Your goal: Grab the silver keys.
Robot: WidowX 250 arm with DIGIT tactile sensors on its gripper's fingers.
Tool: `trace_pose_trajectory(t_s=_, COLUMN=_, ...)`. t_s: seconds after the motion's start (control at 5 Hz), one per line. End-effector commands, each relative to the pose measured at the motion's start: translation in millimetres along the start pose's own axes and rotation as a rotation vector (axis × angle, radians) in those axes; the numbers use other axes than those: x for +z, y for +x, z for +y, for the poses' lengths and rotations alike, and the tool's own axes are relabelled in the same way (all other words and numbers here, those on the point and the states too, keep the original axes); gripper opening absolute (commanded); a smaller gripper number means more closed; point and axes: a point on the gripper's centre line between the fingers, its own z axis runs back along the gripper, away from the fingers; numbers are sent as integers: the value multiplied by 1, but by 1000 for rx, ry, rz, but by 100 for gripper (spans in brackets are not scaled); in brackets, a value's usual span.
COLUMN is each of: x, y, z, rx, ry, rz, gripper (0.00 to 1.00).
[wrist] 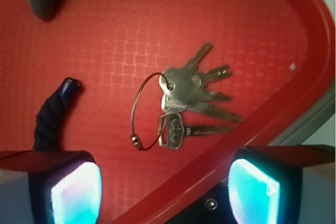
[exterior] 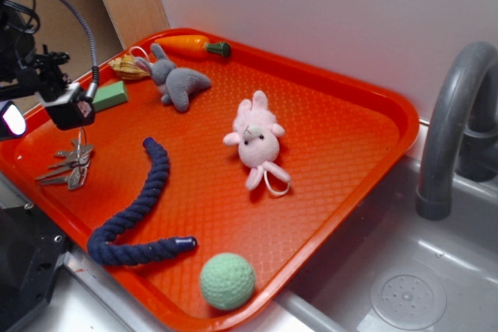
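The robot arm point(exterior: 27, 68) is matte black, with bundled black cables and a ribbed grey hose point(exterior: 74, 17) arching over it. Its gripper point(wrist: 165, 182) has two black-framed fingers point(wrist: 73, 190) whose pads glow pale cyan-white. A small screw sits between them.

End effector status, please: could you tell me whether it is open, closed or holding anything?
End effector: open, holding nothing, above the silver keys.
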Motion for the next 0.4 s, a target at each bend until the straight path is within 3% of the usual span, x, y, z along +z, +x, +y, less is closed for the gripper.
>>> trace_pose_trajectory(t_s=0.0, x=-11, y=3, z=-12, rx=-36, ry=-57, rz=-52, gripper=100)
trace_pose_trajectory(t_s=0.2, x=-14, y=-2, z=-18, rx=-53, ry=-45, rz=-42, gripper=100)
